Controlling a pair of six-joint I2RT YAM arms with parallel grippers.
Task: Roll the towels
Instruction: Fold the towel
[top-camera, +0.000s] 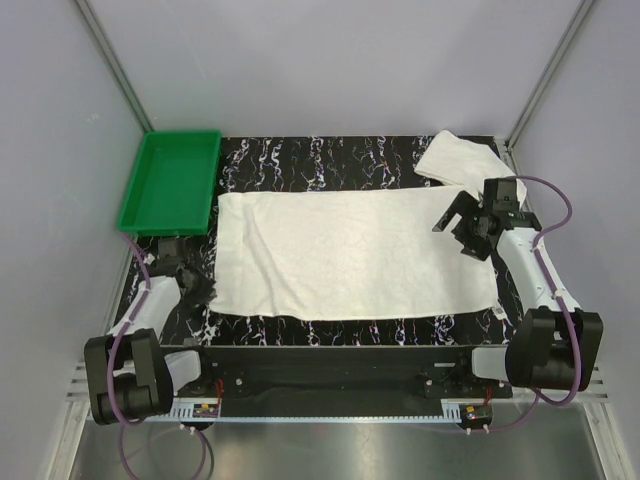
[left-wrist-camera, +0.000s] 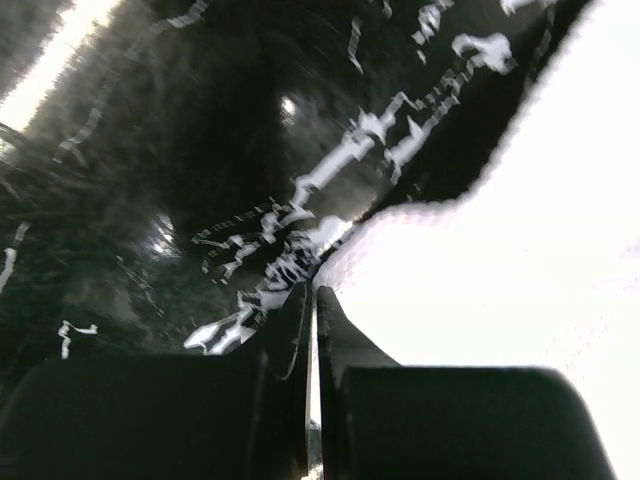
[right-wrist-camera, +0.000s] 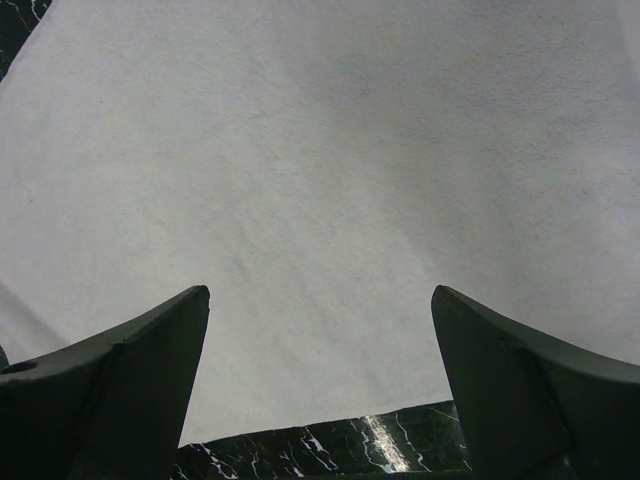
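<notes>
At far left of the black white-veined marbled tabletop (top-camera: 330, 160) you have one green rectangular plastic tray (top-camera: 170, 180); its green floor shows from wall to wall.

Item two: large white rectangular cloth towel (top-camera: 355, 255), spread flat across the middle of the table, long side running left to right, its far-left corner just beside the tray.

Item three: smaller-looking white cloth towel (top-camera: 460, 158), folded or bunched, at the far right corner, touching the spread towel's far-right corner.

Left gripper (top-camera: 200, 290): your left arm reaches forward low from its base, wrist down at the spread towel's near-left corner. In the wrist view the jaws are pressed together, tips at the cloth edge. A thin white sliver shows between the fingers (left-wrist-camera: 350, 350); whether cloth is pinched there you cannot tell.

Right gripper (top-camera: 455, 232): your right arm reaches forward along the right side, and the wrist turns left, over the spread towel's right end. Jaws stand wide apart, holding nothing, with white cloth filling the gap in the wrist view.
</notes>
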